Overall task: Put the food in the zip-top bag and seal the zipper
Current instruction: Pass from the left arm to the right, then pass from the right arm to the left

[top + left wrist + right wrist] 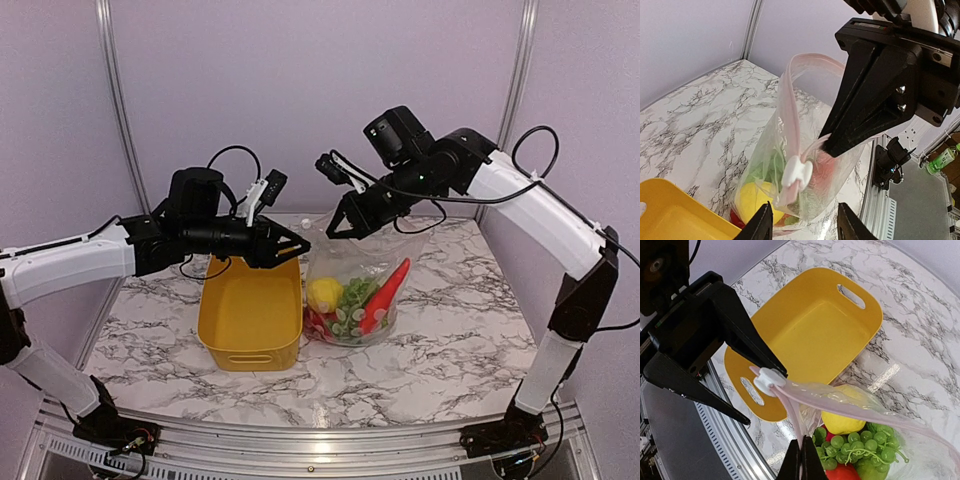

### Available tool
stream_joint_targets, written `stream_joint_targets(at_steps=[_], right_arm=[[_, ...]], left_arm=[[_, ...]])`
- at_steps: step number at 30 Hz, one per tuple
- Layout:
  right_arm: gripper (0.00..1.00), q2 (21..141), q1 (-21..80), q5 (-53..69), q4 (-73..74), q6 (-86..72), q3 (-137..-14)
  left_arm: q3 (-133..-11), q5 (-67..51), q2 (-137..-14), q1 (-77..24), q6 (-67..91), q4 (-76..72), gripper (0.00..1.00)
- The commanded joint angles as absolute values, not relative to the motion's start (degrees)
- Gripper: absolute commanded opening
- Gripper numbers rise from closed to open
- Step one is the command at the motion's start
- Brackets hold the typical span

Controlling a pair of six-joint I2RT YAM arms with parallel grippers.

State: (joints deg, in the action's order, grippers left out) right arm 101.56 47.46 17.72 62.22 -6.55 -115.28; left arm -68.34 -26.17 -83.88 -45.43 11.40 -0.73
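Note:
The clear zip-top bag (358, 268) stands on the marble table, holding the food: a yellow lemon (324, 293), green rounds (352, 300) and a red pepper (388, 288). In the right wrist view, grapes (862, 445) and the lemon (842, 421) show inside. My right gripper (801, 460) is shut on the pink zipper (790, 407) strip just below the white slider (769, 380). The mouth's two strips part beyond the slider. My left gripper (802, 227) is open, its fingers (760, 225) either side of the bag's near corner, with the slider (797, 172) just ahead.
A yellow bin (250, 312) sits directly left of the bag, under my left gripper (295, 245). Both grippers meet above the bag's top left corner. An aluminium rail (300, 440) runs along the table's near edge.

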Motion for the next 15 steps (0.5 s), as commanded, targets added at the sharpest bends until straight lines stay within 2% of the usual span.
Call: stream_joint_targets(at_steps=[1,5,15], right_arm=[[0.0,95.7,47.5,21.7,57.5,-5.9,-112.6],[0.0,94.5,47.4,24.1,56.9,-6.1,-109.8],[0.0,95.6,47.5,24.7,60.1,-5.2,-111.9]], left_arm=[[-61.8,-24.3,-79.1,-45.3,11.4,-14.2,0.46],[-58.5,-23.7,-77.8,-45.3,12.2,-22.5,0.46],[-61.9,-26.6,-82.4,-45.3,9.6,-24.8,0.48]])
